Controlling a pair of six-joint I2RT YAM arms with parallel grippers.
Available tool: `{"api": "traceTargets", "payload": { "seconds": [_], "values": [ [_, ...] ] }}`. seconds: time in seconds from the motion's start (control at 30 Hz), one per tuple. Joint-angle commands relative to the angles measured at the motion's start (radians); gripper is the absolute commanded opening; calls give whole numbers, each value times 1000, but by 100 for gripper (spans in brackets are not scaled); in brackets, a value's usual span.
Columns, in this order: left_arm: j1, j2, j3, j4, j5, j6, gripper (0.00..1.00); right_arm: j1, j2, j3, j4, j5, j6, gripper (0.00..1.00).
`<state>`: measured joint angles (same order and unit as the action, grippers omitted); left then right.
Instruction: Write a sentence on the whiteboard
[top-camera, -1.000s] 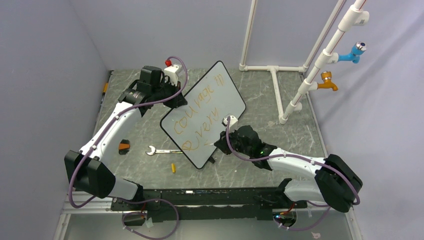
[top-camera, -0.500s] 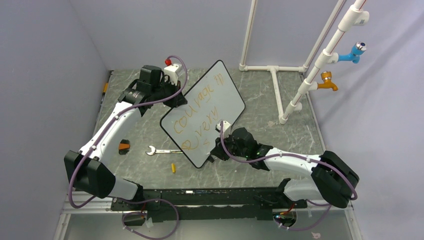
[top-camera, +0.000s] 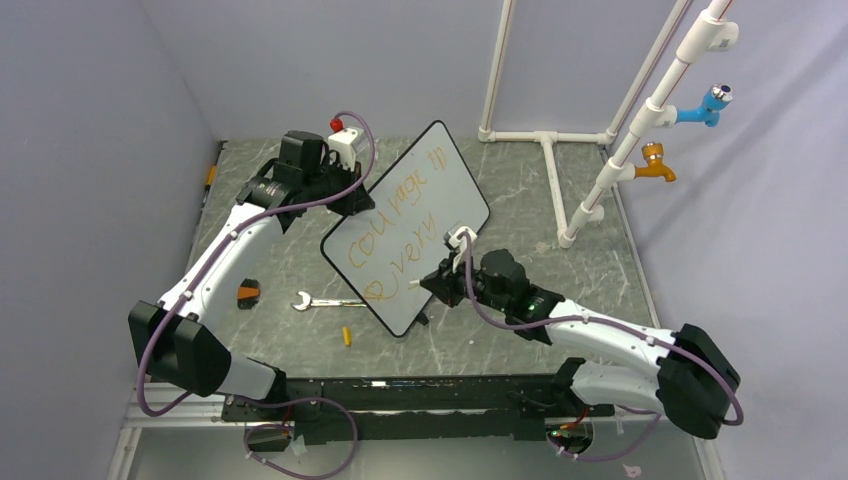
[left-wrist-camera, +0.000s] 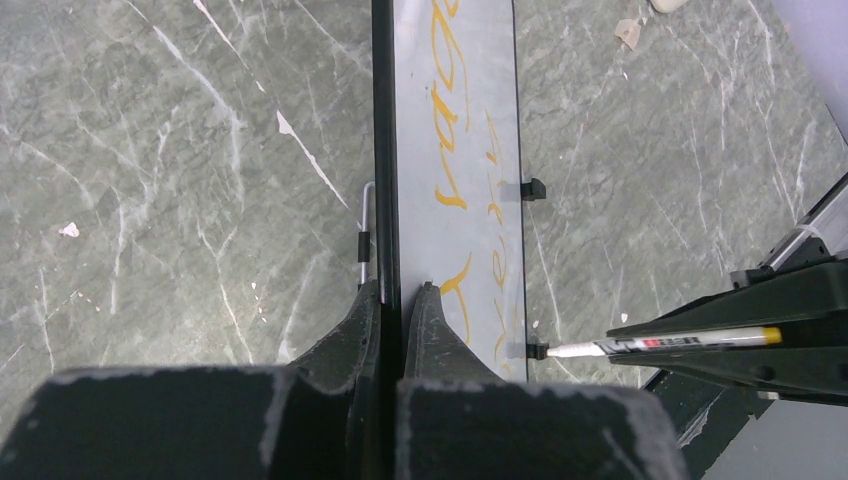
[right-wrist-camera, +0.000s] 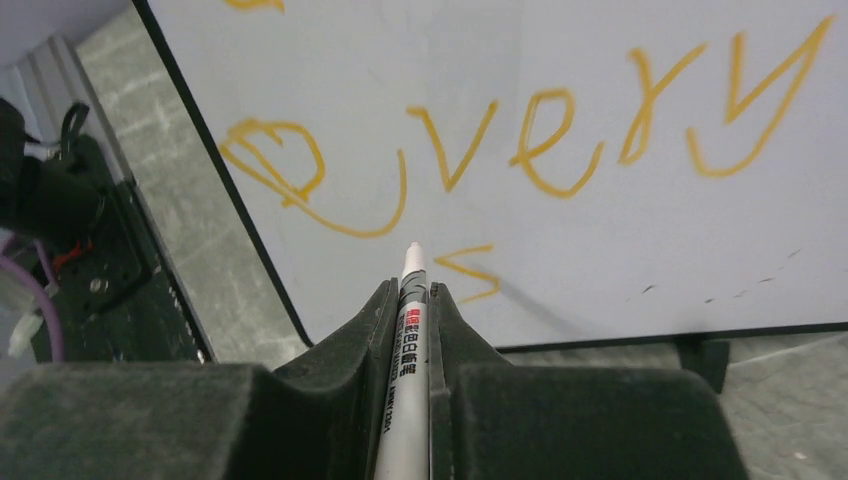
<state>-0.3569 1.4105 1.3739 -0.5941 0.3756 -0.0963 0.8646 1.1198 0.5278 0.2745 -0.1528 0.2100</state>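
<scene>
The whiteboard (top-camera: 445, 185) stands tilted on its edge on the table. My left gripper (top-camera: 352, 202) is shut on its upper left rim, and the jaws pinch the black rim in the left wrist view (left-wrist-camera: 392, 295). The sentence (top-camera: 395, 225) is in orange in two rows, with "very" (right-wrist-camera: 560, 140) and a small circle (right-wrist-camera: 275, 165) in the right wrist view. My right gripper (top-camera: 437, 284) is shut on a white marker (right-wrist-camera: 408, 340). Its tip sits at the board's lower part, beside a short orange stroke (right-wrist-camera: 468, 270). The marker also shows in the left wrist view (left-wrist-camera: 660, 343).
A wrench (top-camera: 325, 301) lies on the table left of the board's lower corner, with a small yellow piece (top-camera: 347, 336) and an orange-black object (top-camera: 248, 292) nearby. A white pipe frame (top-camera: 555, 170) with a blue tap (top-camera: 708, 105) and an orange tap (top-camera: 655, 165) stands back right.
My right gripper with the marker rose a little. The left arm and the board have not moved.
</scene>
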Motion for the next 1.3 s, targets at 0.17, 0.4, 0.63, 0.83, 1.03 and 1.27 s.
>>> {"api": "traceTargets", "payload": {
  "seconds": [0.17, 0.4, 0.63, 0.83, 1.03, 1.27],
  "values": [
    [6, 21, -6, -70, -222, 138, 0, -3, -34, -65, 116, 189, 31, 0],
    [6, 23, -7, -73, -230, 141, 0, -4, 3, -86, 167, 217, 46, 0],
    [6, 26, -7, -73, -230, 141, 0, -4, 56, -80, 213, 210, 49, 0],
    [6, 28, -7, -74, -229, 142, 0, -5, 93, -71, 235, 209, 49, 0],
    [6, 30, -7, -72, -226, 144, 0, -6, 112, -69, 243, 227, 47, 0],
    [6, 30, -7, -73, -225, 144, 0, -24, 120, -49, 221, 262, 24, 0]
  ]
}}
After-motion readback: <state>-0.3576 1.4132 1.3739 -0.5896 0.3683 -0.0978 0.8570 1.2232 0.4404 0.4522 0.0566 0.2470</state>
